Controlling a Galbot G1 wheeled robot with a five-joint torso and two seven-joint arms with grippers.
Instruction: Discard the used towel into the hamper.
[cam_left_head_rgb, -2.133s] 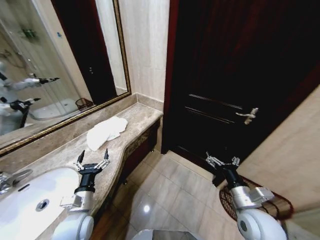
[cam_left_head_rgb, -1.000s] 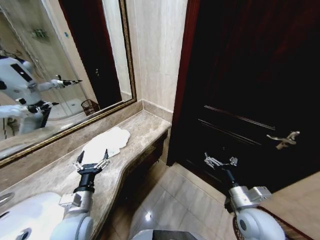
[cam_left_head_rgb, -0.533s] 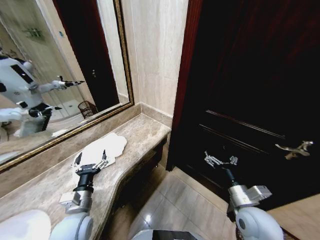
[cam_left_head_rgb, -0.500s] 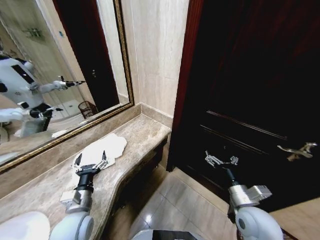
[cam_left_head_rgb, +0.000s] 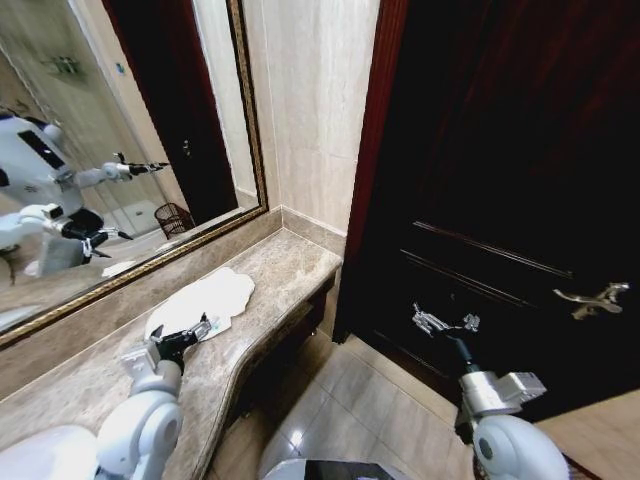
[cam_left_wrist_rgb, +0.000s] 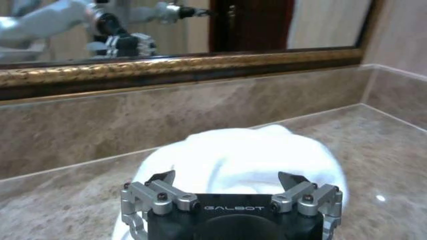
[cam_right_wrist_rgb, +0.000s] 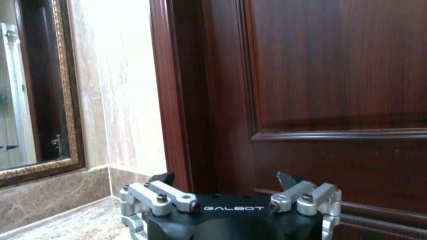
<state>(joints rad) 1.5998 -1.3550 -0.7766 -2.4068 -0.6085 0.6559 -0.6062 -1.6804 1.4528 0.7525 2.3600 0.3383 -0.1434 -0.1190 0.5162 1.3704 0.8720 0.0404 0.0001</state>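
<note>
- The towel (cam_left_wrist_rgb: 253, 160) was soft white cloth, matt and rumpled.
- The countertop (cam_left_head_rgb: 285, 275) was polished brown marble, glossy and veined.
- The door (cam_right_wrist_rgb: 333, 75) was dark red-brown wood with a smooth sheen.
- The mirror frame (cam_left_wrist_rgb: 200, 62) looked like gilded, textured moulding.
- The left gripper (cam_left_wrist_rgb: 230, 182) had bare brushed-metal fingers (cam_left_wrist_rgb: 157, 195) on a black matt body.
- The door handle (cam_left_head_rgb: 590, 297) was pale shiny metal.

towel (cam_left_head_rgb: 199, 303): 1 | pincers: 2 – left pincer (cam_left_head_rgb: 185, 338), right pincer (cam_left_head_rgb: 443, 322) | door (cam_left_head_rgb: 520, 180): 1

Towel (cam_left_wrist_rgb: 240, 157) edge (behind left pincer (cam_left_wrist_rgb: 227, 181))
</note>
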